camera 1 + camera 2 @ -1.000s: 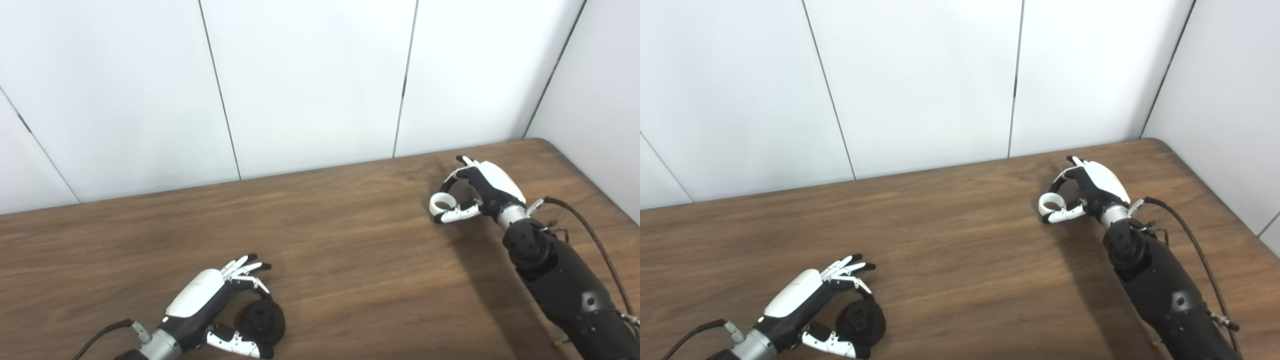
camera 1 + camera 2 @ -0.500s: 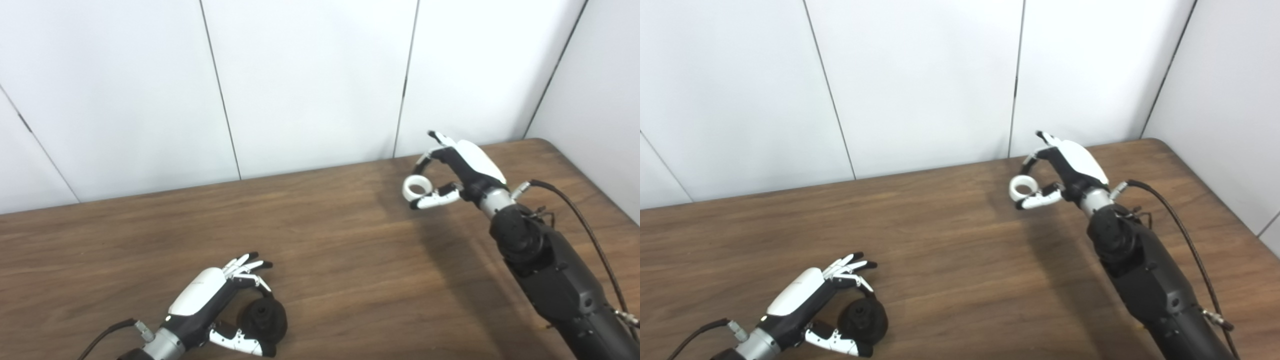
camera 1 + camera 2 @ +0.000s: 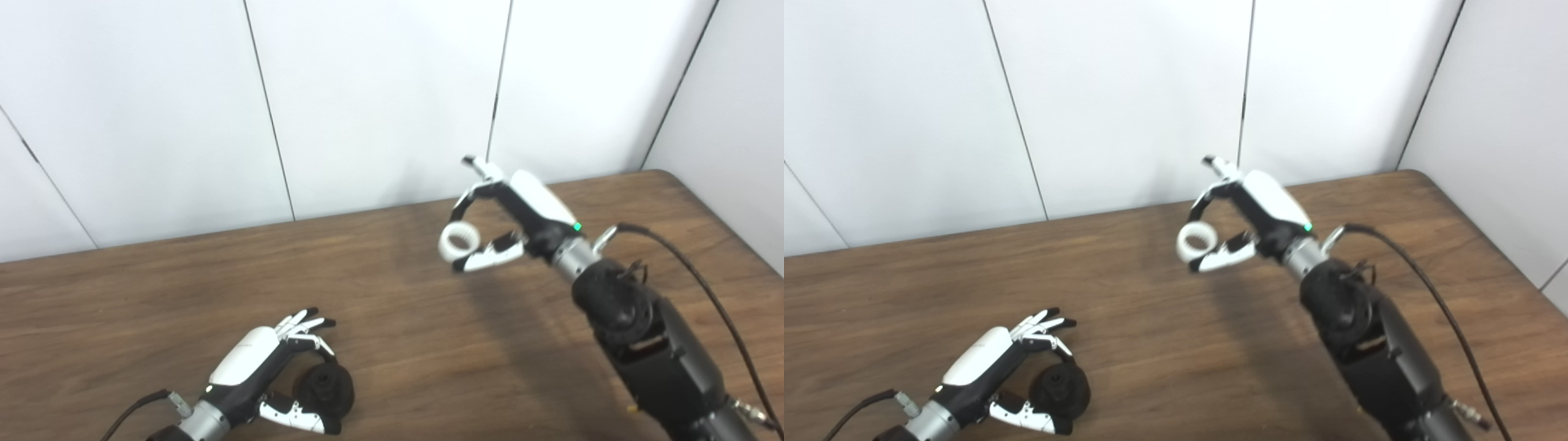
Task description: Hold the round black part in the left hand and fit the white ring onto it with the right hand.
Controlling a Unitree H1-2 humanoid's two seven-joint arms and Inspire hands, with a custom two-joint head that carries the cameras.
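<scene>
Fingers (image 3: 468,199) of the right hand (image 3: 520,211) pinch the white ring (image 3: 457,240) above the table (image 3: 398,343); left hand (image 3: 986,376) fingers clasp the round black part (image 3: 1059,387); both views agree.

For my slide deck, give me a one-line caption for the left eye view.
Right hand carries the white ring above the table; left hand grips the round black part.

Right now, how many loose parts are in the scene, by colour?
Black: 1, the round part, in the left hand low at the table.
White: 1, the ring, held in the right hand above the table.
Total: 2
</scene>
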